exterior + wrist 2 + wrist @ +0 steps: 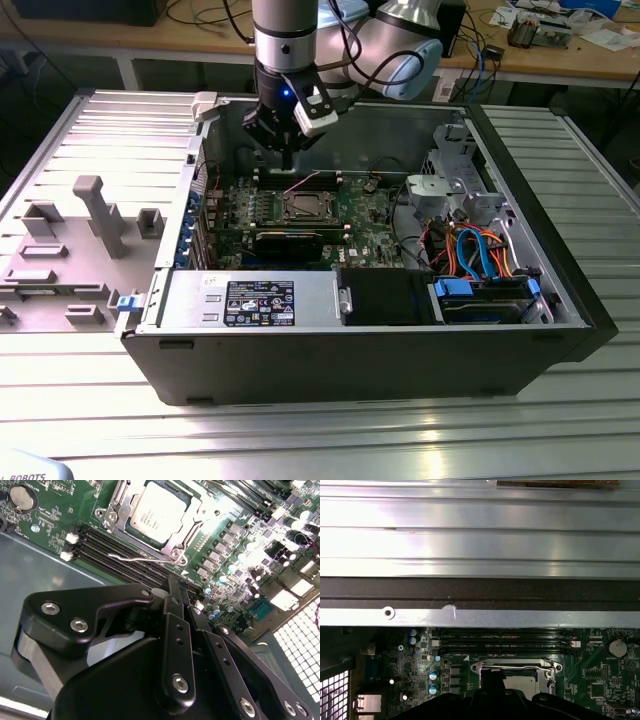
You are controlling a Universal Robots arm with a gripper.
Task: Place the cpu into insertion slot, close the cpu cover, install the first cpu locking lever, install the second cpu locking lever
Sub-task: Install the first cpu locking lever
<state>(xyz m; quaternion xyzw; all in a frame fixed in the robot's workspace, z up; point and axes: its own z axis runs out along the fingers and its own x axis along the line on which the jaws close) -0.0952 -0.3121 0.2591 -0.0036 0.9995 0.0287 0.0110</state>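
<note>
- Open computer case (360,340) lies on the ribbed metal counter (300,440); green motherboard (360,215) exposed inside.
- Gripper (289,160) hangs above the far edge of the motherboard, over the memory slots (125,560), just beyond the socket as the exterior view shows it.
- In the second wrist view the gripper (175,587) has its two black fingers (176,630) pressed together with nothing between them: clenched, empty.
- The cpu (159,514), silvery-grey top, sits flat in the insertion slot (131,530). Same chip seen in the first wrist view (520,682), partly hidden behind the gripper body.
- The cpu cover (200,522) lies down over the chip, its frame around the chip's edges, the metal top showing through the window.
- A thin wire locking lever (132,558) stands raised at an angle from the socket corner on the memory-slot side, near the fingertips but not touched. It is not hooked.
- Black expansion card (290,240) stands just beside the socket, on the near side in the exterior view.
- Grey fixture tray (70,250) sits on the counter at the exterior view's left, well apart from the gripper.
</note>
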